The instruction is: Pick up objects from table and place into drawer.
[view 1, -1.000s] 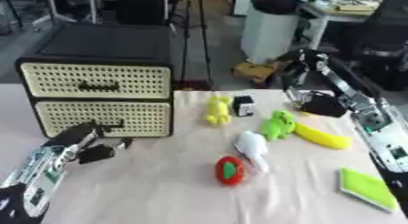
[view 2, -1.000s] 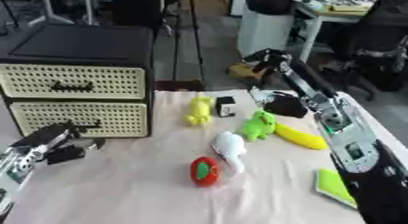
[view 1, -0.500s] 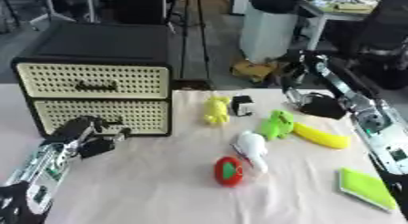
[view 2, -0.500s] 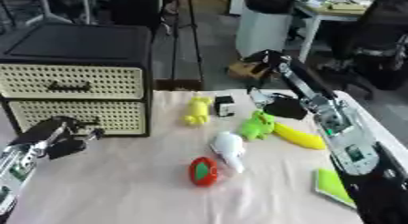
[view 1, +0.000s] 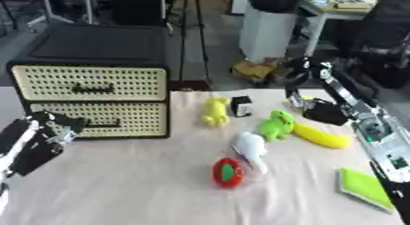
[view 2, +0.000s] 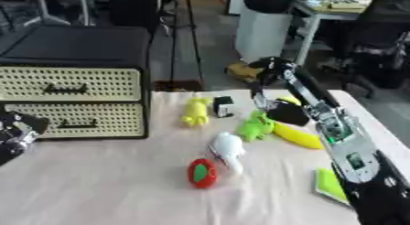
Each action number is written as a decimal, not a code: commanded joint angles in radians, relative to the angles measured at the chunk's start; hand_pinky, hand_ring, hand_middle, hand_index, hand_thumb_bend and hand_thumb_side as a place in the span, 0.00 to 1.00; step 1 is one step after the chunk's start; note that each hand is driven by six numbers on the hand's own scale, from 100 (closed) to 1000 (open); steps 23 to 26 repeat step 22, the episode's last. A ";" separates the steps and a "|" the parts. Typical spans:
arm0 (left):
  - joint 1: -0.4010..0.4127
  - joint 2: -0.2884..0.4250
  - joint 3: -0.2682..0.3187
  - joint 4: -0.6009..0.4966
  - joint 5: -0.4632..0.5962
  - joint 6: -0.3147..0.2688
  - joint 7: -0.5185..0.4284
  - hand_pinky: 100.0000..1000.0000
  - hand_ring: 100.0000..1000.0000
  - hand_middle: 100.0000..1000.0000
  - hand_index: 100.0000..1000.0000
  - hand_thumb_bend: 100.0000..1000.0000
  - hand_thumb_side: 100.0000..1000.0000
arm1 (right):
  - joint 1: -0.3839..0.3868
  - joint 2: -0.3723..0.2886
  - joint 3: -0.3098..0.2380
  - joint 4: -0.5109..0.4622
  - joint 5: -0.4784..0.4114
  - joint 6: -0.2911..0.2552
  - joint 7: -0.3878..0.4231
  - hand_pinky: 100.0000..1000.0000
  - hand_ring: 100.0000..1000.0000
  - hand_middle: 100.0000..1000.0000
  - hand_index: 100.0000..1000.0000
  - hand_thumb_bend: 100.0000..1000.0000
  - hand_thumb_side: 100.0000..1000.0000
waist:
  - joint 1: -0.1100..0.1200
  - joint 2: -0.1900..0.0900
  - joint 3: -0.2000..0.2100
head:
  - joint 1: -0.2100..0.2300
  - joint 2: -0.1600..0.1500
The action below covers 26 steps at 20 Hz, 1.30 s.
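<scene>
Behind the counter (view 1: 144, 183) an office floor shows, with a white bin and dark chairs. From the left eye view, a black cabinet (view 1: 96, 50) with two cream perforated drawers stands at the counter's far left; the lower drawer (view 1: 96, 119) is closed, and the left hand (view 1: 54, 127) sits just at its left end, near the dark handle (view 1: 104, 124). Its fingers look curled, but whether they hold something I cannot tell. My judgement is that the step is opening this drawer, so the next move needs the fingers to hook the handle and pull straight out. The toys are not yet touched: a yellow toy (view 1: 214, 110), a small black-and-white box (view 1: 240, 106), a green toy (view 1: 277, 125), a banana (view 1: 320, 135), a white toy (view 1: 251, 148), a red round toy (view 1: 228, 172) and a green pad (view 1: 364, 188) lie on the cloth, to the right of the cabinet. From the right eye view, the right hand (view 2: 286, 113) hangs over the far right of the counter, beside the banana; it is a dark shape, and whether its fingers are open or closed I cannot tell.
</scene>
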 commanded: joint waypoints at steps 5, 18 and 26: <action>0.086 0.031 0.075 -0.149 0.151 -0.002 0.013 0.45 0.50 0.64 0.71 0.40 1.00 | 0.069 -0.015 -0.043 -0.061 -0.036 0.013 -0.044 0.59 0.70 0.76 0.84 0.00 0.47 | 0.006 -0.016 0.002 | -0.003 0.002; 0.119 -0.001 0.107 -0.167 0.184 -0.005 0.027 0.45 0.49 0.64 0.70 0.40 1.00 | 0.108 0.005 -0.052 -0.072 -0.054 0.022 -0.065 0.58 0.70 0.75 0.83 0.00 0.48 | 0.006 -0.015 0.009 | -0.004 0.034; 0.124 -0.001 0.108 -0.170 0.187 -0.005 0.029 0.44 0.49 0.64 0.71 0.40 1.00 | 0.111 0.007 -0.054 -0.071 -0.056 0.023 -0.066 0.58 0.69 0.75 0.83 0.00 0.48 | 0.005 -0.016 0.011 | -0.010 0.043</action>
